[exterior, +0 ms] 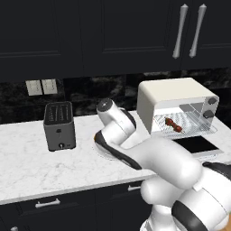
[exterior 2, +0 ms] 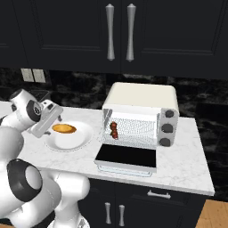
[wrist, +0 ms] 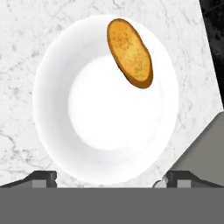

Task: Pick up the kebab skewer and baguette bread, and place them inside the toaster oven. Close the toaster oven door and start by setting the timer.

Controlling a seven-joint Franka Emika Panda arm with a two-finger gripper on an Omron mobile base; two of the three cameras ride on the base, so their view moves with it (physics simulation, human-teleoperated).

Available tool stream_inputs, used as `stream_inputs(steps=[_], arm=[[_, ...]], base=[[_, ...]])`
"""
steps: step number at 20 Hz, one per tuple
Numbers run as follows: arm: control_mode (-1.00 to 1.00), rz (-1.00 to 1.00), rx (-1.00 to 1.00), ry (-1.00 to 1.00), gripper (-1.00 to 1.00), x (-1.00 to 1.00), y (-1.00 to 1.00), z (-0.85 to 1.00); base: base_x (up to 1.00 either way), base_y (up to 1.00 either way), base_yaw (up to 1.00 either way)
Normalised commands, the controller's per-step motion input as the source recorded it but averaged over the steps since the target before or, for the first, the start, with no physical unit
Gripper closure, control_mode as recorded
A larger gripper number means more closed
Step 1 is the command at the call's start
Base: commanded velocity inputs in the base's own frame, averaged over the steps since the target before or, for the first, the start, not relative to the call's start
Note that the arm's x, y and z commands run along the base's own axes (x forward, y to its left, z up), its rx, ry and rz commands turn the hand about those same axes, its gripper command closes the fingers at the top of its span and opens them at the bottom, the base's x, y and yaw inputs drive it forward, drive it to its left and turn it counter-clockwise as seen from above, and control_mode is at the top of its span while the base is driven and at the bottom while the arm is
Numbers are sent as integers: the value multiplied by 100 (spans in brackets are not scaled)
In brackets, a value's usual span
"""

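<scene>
The golden baguette bread (wrist: 130, 51) lies on the far rim of a white plate (wrist: 57, 96), also seen as baguette bread (exterior 2: 64, 128) on the plate (exterior 2: 80, 139). My gripper (wrist: 111, 177) hovers above the plate, open, with nothing between its fingertips (wrist: 43, 176); it shows from the side as the gripper (exterior 2: 43, 124). The kebab skewer (exterior: 173, 125) (exterior 2: 113, 130) rests on the wire rack inside the cream toaster oven (exterior: 171, 92) (exterior 2: 142, 95). The toaster oven door (exterior 2: 126, 156) (exterior: 197, 145) hangs open, lying flat in front.
A dark grey slot toaster (exterior: 59, 125) stands at the left on the marble counter (exterior: 27, 158). Dark cabinets with silver handles (exterior 2: 110, 32) hang above. The oven's round knobs (exterior 2: 167, 128) sit on its right side. My own arm covers most of the plate (exterior: 100, 152) in the left view.
</scene>
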Motion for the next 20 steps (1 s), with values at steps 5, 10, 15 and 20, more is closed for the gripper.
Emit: stream_inputs(steps=[5,10,15,20], arm=[[-100,14,0,2,-100,28,-3,-10],[-100,11,0,6,-100,16,0,-21],[-100,10,0,7,-100,17,0,-12],[-100,10,0,5,-100,12,0,-8]], base=[[0,0,0],[0,0,0],[0,0,0],[0,0,0]])
